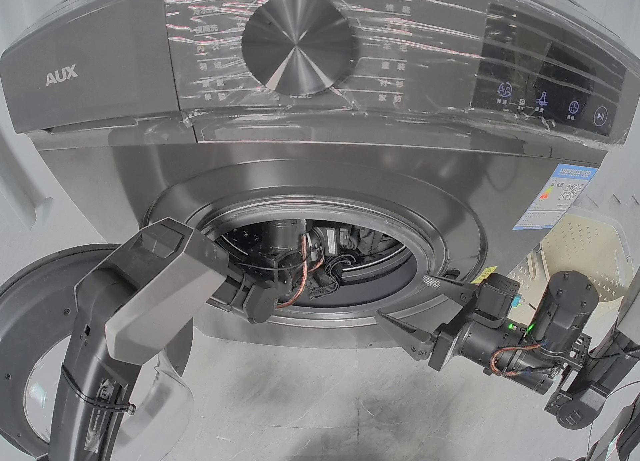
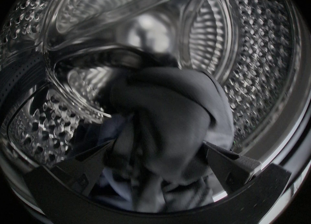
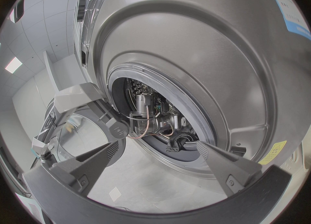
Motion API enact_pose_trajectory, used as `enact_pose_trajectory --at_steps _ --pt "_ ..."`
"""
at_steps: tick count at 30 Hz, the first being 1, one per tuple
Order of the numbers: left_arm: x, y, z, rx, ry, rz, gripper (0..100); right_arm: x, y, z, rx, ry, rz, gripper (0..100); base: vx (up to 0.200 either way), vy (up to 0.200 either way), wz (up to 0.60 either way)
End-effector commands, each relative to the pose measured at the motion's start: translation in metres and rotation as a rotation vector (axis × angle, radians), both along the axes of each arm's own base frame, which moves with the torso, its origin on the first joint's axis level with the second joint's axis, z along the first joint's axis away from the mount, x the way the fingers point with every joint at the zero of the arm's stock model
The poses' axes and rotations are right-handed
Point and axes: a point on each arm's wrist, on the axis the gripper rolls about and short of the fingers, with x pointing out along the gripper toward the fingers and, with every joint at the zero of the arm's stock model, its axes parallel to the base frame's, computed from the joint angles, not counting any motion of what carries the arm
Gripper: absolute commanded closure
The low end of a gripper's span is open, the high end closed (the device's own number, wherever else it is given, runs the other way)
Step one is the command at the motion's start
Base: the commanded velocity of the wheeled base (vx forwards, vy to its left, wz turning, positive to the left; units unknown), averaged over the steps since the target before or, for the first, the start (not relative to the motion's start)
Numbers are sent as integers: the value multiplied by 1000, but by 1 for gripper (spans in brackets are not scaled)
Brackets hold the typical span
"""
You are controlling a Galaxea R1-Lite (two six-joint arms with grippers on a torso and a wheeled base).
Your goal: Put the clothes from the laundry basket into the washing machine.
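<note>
**Left tool point(image 2: 158, 142) in the drum: one load going in**

The left tool is sitting deep inside the washing machine point(image 1: 333, 169), its fingers spread wide either side of a dark garment point(image 2: 175, 114) that appears to be resting in the drum point(image 2: 259, 56). The right tool point(image 1: 403, 299) is waiting outside the opening, open and empty. The laundry basket point(image 1: 587, 249) is standing to the right with its contents hidden, so the remaining load cannot be judged.

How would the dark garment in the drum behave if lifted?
Likely floppy: the dark garment lies bunched in soft folds, so it would probably drape and sag. It looks like thin cloth, so probably light for its bulk. Loose ends might trail against the drum wall.
</note>
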Motion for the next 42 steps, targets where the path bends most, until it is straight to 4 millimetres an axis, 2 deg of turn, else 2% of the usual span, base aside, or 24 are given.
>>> enact_pose_trajectory --at_steps 1,6,9,15,16,20,25,27,30,35,42 --pt "-44 -3 13 60 94 -98 0 0 1 -3 -6 8 2 0 0 0 0" --pt "-50 -4 -2 92 139 -111 0 0 1 -3 -6 8 2 0 0 0 0" --pt "-49 -4 -21 123 168 -112 0 0 1 -2 -5 7 2 0 0 0 0" --pt "-42 -4 -33 141 181 -105 0 0 1 -2 -4 6 3 0 0 0 0" --pt "-41 -4 -34 141 182 -102 100 0 1 -2 -4 6 3 0 0 0 0" --pt "-40 -4 -41 147 191 -101 100 1 1 -2 -4 6 2 0 0 0 0" --pt "-31 -8 -25 103 137 -90 100 0 1 -2 -4 6 2 0 0 0 0" --pt "-24 -7 -18 81 112 -75 100 0 1 -2 -4 6 2 0 0 0 0" --pt "-1 -1 2 4 31 -3 100 1 1 -2 -3 5 2 0 0 0 0" --pt "22 11 17 -66 -56 66 100 1 1 -2 -3 5 2 0 0 0 0" --pt "41 7 21 -130 -169 106 100 1 1 -2 -4 6 3 0 0 0 0"
